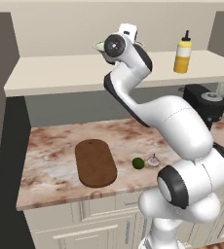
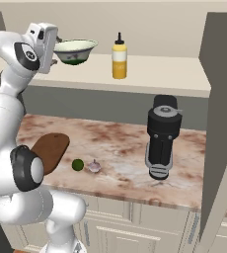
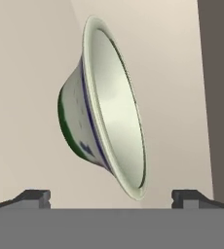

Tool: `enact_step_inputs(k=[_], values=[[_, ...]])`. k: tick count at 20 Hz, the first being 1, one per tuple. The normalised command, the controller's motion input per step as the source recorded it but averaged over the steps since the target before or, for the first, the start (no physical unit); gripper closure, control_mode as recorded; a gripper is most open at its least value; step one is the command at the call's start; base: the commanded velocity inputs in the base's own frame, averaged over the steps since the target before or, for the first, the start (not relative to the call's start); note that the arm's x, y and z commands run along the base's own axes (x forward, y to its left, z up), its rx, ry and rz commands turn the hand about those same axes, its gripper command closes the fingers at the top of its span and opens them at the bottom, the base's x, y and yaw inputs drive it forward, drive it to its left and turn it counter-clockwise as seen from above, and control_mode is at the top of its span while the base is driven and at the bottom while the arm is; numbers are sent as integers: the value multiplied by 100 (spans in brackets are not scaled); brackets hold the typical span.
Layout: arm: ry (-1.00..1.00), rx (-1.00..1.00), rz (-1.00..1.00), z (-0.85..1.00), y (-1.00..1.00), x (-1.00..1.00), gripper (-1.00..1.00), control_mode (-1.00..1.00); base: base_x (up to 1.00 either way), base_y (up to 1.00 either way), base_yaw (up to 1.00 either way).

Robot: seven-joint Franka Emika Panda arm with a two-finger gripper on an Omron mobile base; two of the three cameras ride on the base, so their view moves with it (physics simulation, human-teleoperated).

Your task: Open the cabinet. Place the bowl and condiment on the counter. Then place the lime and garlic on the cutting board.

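Your hand (image 3: 111, 197) is spread wide, holding nothing, up at the cabinet shelf (image 1: 60, 73) facing the bowl (image 3: 104, 109). The bowl sits on that shelf just ahead of the fingertips (image 3: 36, 197), apart from them. The condiment (image 1: 182, 53) stands on the same shelf, further along. Lime (image 1: 138, 163) and garlic (image 1: 153, 161) lie on the counter (image 1: 50, 146), just beside the cutting board (image 1: 95, 162), not on it.

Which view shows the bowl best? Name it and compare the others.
The hand view: the bowl is close, with its rim and inside plain. The right base view shows it whole but small on the shelf; in the left base view the arm hides most of it.
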Motion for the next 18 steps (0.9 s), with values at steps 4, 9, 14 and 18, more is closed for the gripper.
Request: enact_step_inputs(k=[4,9,14,18], values=[[-1,2,0,0,0,10,-100,-100,0,0,0],[-1,2,0,0,0,11,-100,-100,0,0,0],[-3,0,0,-8,0,7,-100,-100,0,0,0],[-4,0,0,-9,0,7,-100,-100,0,0,0]])
